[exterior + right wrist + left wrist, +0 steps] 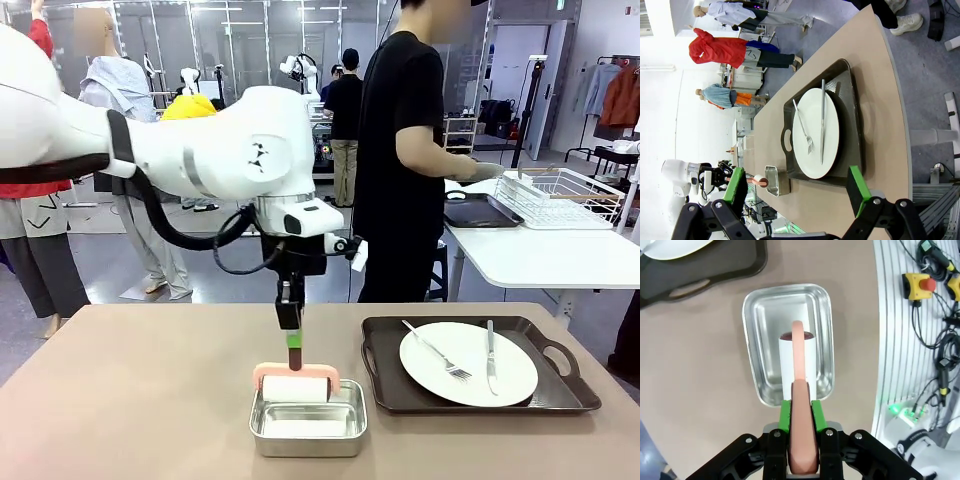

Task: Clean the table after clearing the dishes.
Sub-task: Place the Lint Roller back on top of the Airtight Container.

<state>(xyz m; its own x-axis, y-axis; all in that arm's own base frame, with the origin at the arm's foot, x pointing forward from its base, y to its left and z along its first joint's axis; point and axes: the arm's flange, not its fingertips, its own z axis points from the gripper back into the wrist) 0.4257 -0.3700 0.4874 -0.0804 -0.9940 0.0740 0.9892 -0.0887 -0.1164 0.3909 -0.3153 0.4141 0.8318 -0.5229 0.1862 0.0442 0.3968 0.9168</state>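
Over the small rectangular steel pan (760,315), the left gripper (802,415) clamps a pink-handled white lint roller (799,360); the right gripper (797,187) stands spread wide, empty.

The left arm (200,140) wears a glossy white, rounded shell with a black band at one joint and a small black mark on its side — a thick black cable (190,240) loops beneath it. The left gripper (801,412) is black with bright green pads (785,415) and silver screw heads (829,431); the right gripper (796,187) shows matching black linkages and green-tipped fingers (857,184).
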